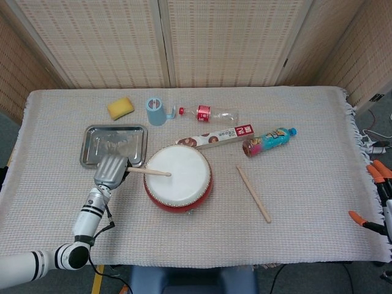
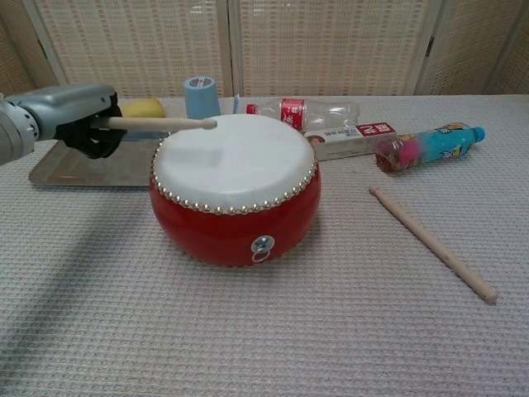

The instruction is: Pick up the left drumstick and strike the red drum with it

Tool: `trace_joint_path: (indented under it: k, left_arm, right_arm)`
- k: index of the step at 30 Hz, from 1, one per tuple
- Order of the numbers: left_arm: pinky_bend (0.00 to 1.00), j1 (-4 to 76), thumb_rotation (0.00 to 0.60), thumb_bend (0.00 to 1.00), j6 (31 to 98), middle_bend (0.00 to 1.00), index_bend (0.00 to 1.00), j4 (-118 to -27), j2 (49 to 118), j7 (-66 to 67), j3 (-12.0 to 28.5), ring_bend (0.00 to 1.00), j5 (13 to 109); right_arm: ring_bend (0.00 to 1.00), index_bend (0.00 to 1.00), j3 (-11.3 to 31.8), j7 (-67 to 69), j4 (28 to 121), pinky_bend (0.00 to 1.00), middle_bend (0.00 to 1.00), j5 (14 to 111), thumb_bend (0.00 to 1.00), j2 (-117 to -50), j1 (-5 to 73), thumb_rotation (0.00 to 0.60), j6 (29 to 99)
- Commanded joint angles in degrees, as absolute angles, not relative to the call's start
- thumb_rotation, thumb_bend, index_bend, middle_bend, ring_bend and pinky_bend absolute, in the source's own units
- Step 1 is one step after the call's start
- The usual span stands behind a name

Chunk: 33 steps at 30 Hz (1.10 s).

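- Left hand (image 1: 111, 171), grey-shelled with black fingers, is wrapping round the butt of the pale wooden drumstick (image 1: 149, 173); in the chest view the hand (image 2: 78, 121) is sitting at the left edge of the frame, level with the drum top.
- Stick is lying near horizontal with its tip over the white skin of the round red drum (image 1: 178, 178). Chest view puts the tip (image 2: 209, 124) at the far rim of the skin (image 2: 234, 162); contact or just above, cannot tell.
- Grip is at the very end of the stick, which is leaving most of its length free to swing – reads as a striking hold, not a carrying one.
- Drum is sitting centre frame on the woven beige bench cloth (image 1: 306, 153), close enough that the hand is staying off to its left, just in front of the shiny metal tray (image 1: 114, 145).
- Second wooden drumstick (image 1: 253, 193) is lying untouched on the cloth right of the drum, so the correct one is in hand.
- Right hand is showing only at the right edge of the head view.
- Judgement: pick-up is done and the strike itself is in hand.
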<state>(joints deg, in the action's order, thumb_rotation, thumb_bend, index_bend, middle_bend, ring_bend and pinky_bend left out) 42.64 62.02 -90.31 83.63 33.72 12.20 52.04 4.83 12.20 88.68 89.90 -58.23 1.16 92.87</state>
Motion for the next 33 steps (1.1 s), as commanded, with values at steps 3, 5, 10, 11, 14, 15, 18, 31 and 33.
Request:
trace_joint_path:
  k: [3, 5, 10, 11, 14, 15, 18, 31, 33]
  left_arm:
    - [1.00, 44.23, 0.600, 0.92, 62.81, 1.00, 1.00, -86.89, 85.17, 40.98, 8.59, 1.00, 54.13]
    - [1.00, 43.23, 0.600, 0.92, 62.18, 1.00, 1.00, -89.76, 84.45, 34.74, 11.60, 1.00, 51.61]
    - [1.00, 41.06, 0.600, 0.92, 59.26, 1.00, 1.00, -96.43, 80.63, 20.26, 18.51, 1.00, 46.59]
    - [1.00, 41.08, 0.600, 0.92, 59.19, 1.00, 1.00, -96.72, 80.15, 19.99, 18.68, 1.00, 46.51]
    - [1.00, 41.71, 0.600, 0.92, 59.72, 1.00, 1.00, -96.36, 79.72, 21.97, 17.53, 1.00, 47.85]
    - [1.00, 42.02, 0.600, 0.92, 59.83, 1.00, 1.00, -95.95, 79.84, 23.12, 16.78, 1.00, 48.50]
    - [1.00, 43.22, 0.600, 0.92, 60.66, 1.00, 1.00, -93.48, 81.22, 28.29, 13.53, 1.00, 51.48]
    - [1.00, 42.49, 0.600, 0.92, 60.05, 1.00, 1.00, -92.55, 84.18, 25.80, 13.96, 1.00, 49.88]
    - [1.00, 41.61, 0.600, 0.92, 58.69, 1.00, 1.00, -94.73, 82.42, 20.09, 15.94, 1.00, 49.99]
  right_arm:
    - [0.00, 0.00, 4.86, 12.59, 88.42, 0.00, 0.00, 89.90, 0.00, -58.34, 1.17, 0.600, 92.90]
    - [0.00, 0.00, 4.85, 12.76, 88.31, 0.00, 0.00, 89.93, 0.00, -58.42, 1.20, 0.600, 92.87]
    - [0.00, 0.00, 4.84, 12.63, 88.38, 0.00, 0.00, 90.07, 0.00, -58.43, 1.26, 0.600, 92.90]
    - [0.00, 0.00, 4.84, 12.58, 88.41, 0.00, 0.00, 90.06, 0.00, -58.44, 1.30, 0.600, 92.83]
    - [0.00, 0.00, 4.82, 12.50, 88.40, 0.00, 0.00, 89.99, 0.00, -58.59, 1.41, 0.600, 92.56]
    - [0.00, 0.00, 4.81, 12.53, 88.37, 0.00, 0.00, 89.94, 0.00, -58.65, 1.44, 0.600, 92.49]
    - [0.00, 0.00, 4.80, 12.63, 88.15, 0.00, 0.00, 89.76, 0.00, -58.80, 1.47, 0.600, 92.28]
    - [0.00, 0.00, 4.79, 13.02, 87.75, 0.00, 0.00, 89.47, 0.00, -58.89, 1.36, 0.600, 92.25]
    - [0.00, 0.00, 4.78, 13.00, 87.72, 0.00, 0.00, 89.51, 0.00, -58.95, 1.40, 0.600, 92.20]
